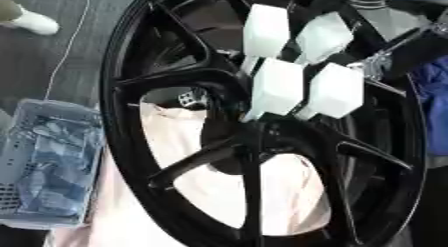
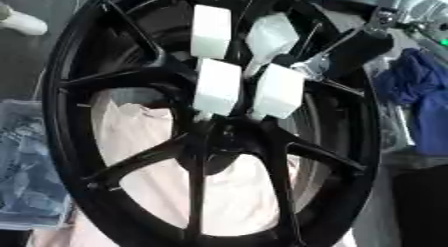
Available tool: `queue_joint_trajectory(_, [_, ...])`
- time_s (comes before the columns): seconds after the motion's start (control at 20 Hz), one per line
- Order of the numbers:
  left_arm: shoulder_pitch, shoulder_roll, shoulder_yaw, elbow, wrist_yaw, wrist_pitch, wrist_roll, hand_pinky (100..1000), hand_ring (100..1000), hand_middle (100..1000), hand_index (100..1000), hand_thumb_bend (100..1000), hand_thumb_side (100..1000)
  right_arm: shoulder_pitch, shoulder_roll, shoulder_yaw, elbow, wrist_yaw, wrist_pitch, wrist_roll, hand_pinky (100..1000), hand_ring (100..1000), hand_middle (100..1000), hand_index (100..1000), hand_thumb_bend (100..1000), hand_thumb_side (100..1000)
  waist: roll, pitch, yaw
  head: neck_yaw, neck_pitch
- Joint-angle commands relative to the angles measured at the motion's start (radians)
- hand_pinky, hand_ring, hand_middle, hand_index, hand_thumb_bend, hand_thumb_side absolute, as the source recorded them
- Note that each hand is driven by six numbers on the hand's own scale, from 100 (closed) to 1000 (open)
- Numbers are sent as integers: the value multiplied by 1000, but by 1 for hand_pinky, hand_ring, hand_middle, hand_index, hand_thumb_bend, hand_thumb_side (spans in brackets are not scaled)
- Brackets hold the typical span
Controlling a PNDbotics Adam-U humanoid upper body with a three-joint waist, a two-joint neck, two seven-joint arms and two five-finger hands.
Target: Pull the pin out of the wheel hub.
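A black spoked wheel [image 1: 131, 156] fills both views, standing tilted, with its hub [image 1: 255, 133] near the middle. Several white block-headed pins stick out of the hub in a cluster, among them an upper-left one [image 1: 265, 30], a lower-left one [image 1: 278, 86] and a lower-right one [image 1: 335, 89]; thin stems lead from them down into the hub. My right hand [image 2: 317, 65], black with silver parts, reaches in from the upper right. It lies right beside the lower-right pin [image 2: 278, 91], and whether it touches the pin is hidden. My left hand shows in neither view.
A pale pink cloth [image 1: 219, 191] lies under the wheel. A grey basket [image 1: 26, 111] with blue contents stands at the left. Blue fabric [image 2: 424, 101] hangs at the right edge. A white cable [image 1: 66, 51] and a white shoe [image 1: 37, 23] lie on the grey floor, upper left.
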Motion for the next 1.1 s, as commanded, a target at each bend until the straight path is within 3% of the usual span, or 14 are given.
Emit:
queue_joint_trajectory(0.05, [-9,1,-1,-20,-3,0,-5,876,707,649,729,100,758,-8,-18,-6,-6,3,1,17,709,806,663,767,261,100,6,-17,-2,-5,-15])
queue_joint_trajectory(0.45, [-9,0,-2,-20,-2,2,-6,877,708,650,729,100,759,-13,-15,-2,-6,1,2,-2,700,770,539,666,210,100,6,-17,0,-8,-17])
queue_joint_trajectory(0.6, [-9,-1,-1,-20,-2,2,-6,878,709,651,729,100,760,-11,-12,-1,-6,3,12,-7,693,765,539,668,212,100,6,-16,2,-9,-19])
queue_joint_trajectory(0.7, [-9,-2,-1,-20,-2,2,-5,878,709,651,730,100,760,-9,-11,-1,-6,4,18,-10,695,767,561,694,247,100,6,-16,2,-9,-19])
queue_joint_trajectory(0.95, [-9,-2,-1,-20,-3,2,-6,879,709,652,730,100,759,-3,-11,-5,-6,17,32,-13,714,797,716,824,374,100,6,-16,-1,-8,-17])
queue_joint_trajectory(1.1, [-8,-2,-1,-20,-4,3,-7,880,709,652,730,100,759,2,-12,-8,-6,32,44,-12,725,805,710,845,407,100,6,-17,-2,-7,-17])
